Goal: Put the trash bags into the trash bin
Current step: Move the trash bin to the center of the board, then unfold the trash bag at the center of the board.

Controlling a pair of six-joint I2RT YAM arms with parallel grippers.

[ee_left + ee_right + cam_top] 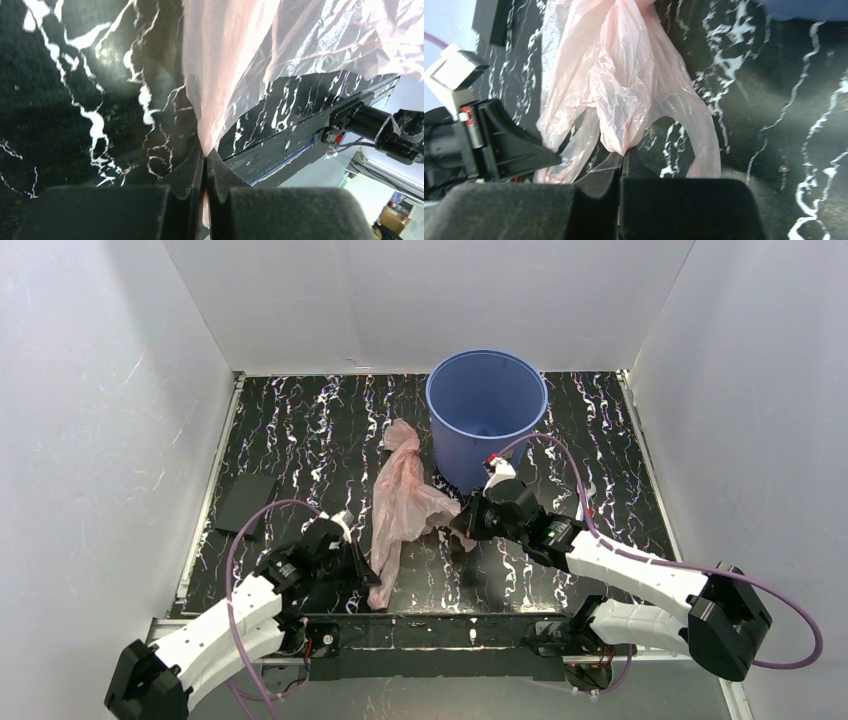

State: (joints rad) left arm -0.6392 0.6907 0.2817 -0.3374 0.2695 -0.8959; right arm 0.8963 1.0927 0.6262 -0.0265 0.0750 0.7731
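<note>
The pale-pink trash bag (pixel 400 505) lies stretched on the black marbled table, from beside the bin down to the near edge. The blue trash bin (pixel 486 415) stands upright and open at the back middle, empty as far as I can see. My left gripper (pixel 362 565) is shut on the bag's near end (pixel 220 90), film pinched between its jaws (pixel 205 152). My right gripper (pixel 460 523) is shut on the bag's right side, a fold (pixel 624 95) pinched at its tips (pixel 624 154). A handle loop (pixel 701 145) hangs beside them.
A flat black plate (pixel 244 502) lies at the table's left. White walls enclose the table on three sides. The table's front rail (pixel 430 630) runs just below the left gripper. The left arm's wrist shows in the right wrist view (pixel 484 145).
</note>
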